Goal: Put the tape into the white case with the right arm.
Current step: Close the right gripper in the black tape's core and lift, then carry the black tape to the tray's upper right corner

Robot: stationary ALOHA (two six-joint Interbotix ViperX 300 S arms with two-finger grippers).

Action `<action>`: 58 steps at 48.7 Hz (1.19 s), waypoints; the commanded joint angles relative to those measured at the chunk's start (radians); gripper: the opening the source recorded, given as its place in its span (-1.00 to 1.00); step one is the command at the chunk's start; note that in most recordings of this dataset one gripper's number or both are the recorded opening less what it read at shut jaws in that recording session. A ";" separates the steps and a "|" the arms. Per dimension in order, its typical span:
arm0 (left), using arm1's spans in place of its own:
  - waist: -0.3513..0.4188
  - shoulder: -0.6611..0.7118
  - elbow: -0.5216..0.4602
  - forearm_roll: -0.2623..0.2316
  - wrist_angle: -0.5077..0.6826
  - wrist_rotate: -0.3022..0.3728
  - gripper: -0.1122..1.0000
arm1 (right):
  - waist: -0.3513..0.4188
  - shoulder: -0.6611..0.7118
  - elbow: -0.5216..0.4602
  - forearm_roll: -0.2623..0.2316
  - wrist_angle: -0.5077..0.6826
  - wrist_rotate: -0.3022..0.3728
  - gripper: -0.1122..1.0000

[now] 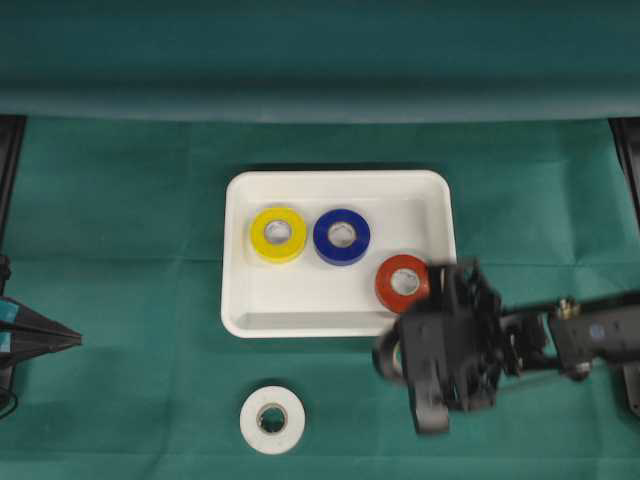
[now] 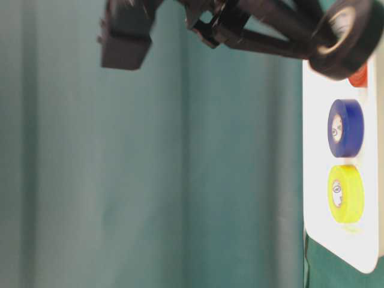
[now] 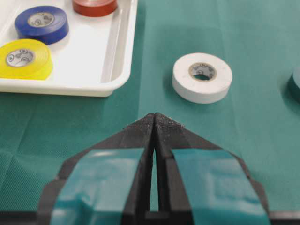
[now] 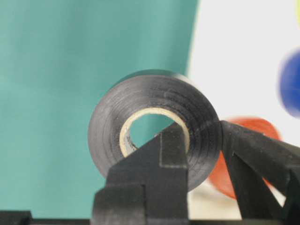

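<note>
My right jaws (image 4: 197,154) pinch the black tape roll (image 4: 154,126) through its wall, carried near the white case's (image 1: 240,300) edge. Yellow, blue and red rolls already lie inside; a white roll (image 1: 272,419) waits on the worktop. My wrist view and the table-level view show the grip; overhead hides it. My left jaws (image 3: 154,123) rest pressed together.

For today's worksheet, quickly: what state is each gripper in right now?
Left gripper: closed, holding nothing.
Right gripper: closed on the black ring-shaped roll of tape.

small print inside the tape roll cores is unreadable.
</note>
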 commanded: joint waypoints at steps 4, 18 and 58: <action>0.003 0.009 -0.012 -0.002 -0.009 0.000 -0.80 | -0.114 -0.018 0.000 -0.048 -0.043 -0.002 -0.79; 0.003 0.009 -0.012 -0.002 -0.009 0.002 -0.80 | -0.308 0.000 0.011 -0.115 -0.202 -0.005 -0.79; 0.003 0.009 -0.012 0.000 -0.009 0.000 -0.80 | -0.434 0.046 0.014 -0.149 -0.284 -0.002 -0.52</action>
